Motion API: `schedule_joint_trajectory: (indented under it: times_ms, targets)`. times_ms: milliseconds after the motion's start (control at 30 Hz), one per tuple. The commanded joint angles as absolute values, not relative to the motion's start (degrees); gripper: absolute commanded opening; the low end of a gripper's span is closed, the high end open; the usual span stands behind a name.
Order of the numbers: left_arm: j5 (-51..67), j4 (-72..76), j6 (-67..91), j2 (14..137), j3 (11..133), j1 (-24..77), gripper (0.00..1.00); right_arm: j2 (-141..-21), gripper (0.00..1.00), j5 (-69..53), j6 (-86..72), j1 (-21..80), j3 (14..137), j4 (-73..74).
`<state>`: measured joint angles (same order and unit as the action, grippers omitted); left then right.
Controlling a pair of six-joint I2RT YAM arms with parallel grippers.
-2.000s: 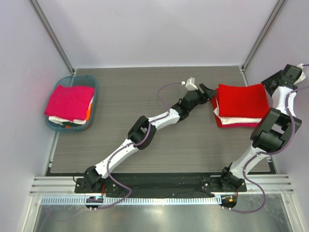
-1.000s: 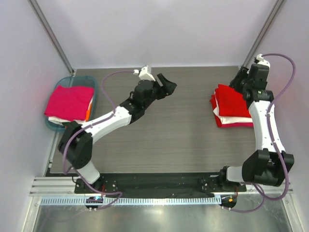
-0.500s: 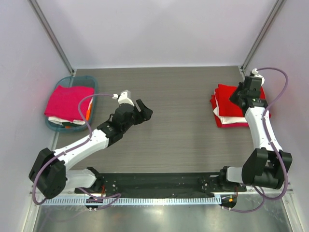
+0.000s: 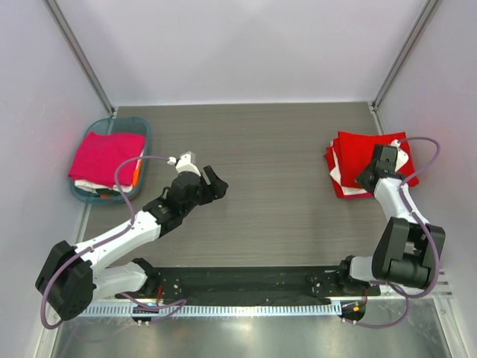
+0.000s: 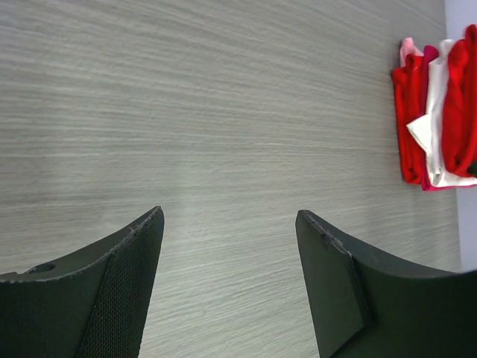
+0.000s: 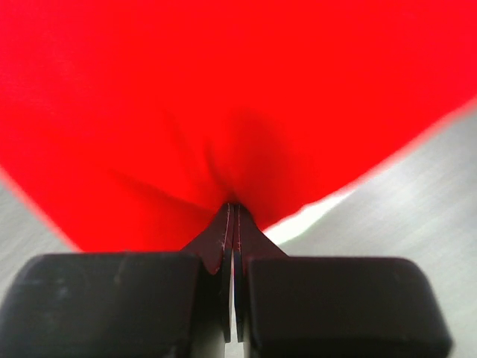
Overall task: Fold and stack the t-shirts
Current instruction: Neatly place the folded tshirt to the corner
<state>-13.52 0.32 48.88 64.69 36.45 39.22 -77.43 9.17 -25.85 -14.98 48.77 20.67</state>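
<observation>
T-shirts (image 4: 356, 170), red and white layers, sit folded in a stack far across the table (image 4: 283, 134) from the teal basket (image 4: 143, 128). More wait inside that basket, with a magenta t-shirt (image 4: 108, 155) on top. The right gripper (image 4: 370, 177) is at the stack's near edge, jaws pressed together on a pucker of the red t-shirt (image 6: 223, 97). The left gripper (image 4: 212, 185) hangs wide open and empty over bare table, near the basket. The cloth looks light, limp and not slippery, and it bunches where pinched. Best held at a hem or corner, one layer only, or the fold likely drags open. Two seconds ago the left gripper was at the stack's basket-facing edge and has since swung back toward the basket. The right gripper has come from the stack's far side to its near edge.
</observation>
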Motion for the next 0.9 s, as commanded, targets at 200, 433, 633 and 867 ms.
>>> schedule_joint_trajectory:
  times_ms: [200,433,633,867]
  targets:
    - [-14.59,0.18,47.37,59.50,34.28,38.85,0.73,-61.44,0.01,18.65,-26.98,-16.79,43.50,22.23]
    - [-15.64,-3.42,46.06,57.40,35.15,38.76,0.73,-62.48,0.01,7.48,-26.98,-16.70,47.89,22.94]
    - [-16.52,-4.75,45.97,56.51,35.25,38.50,0.73,-71.18,0.01,-1.84,-27.33,-15.38,53.08,23.03]
    - [-16.52,-5.27,45.71,56.43,34.98,38.23,0.73,-77.60,0.01,-1.06,-28.48,-13.45,54.67,22.94]
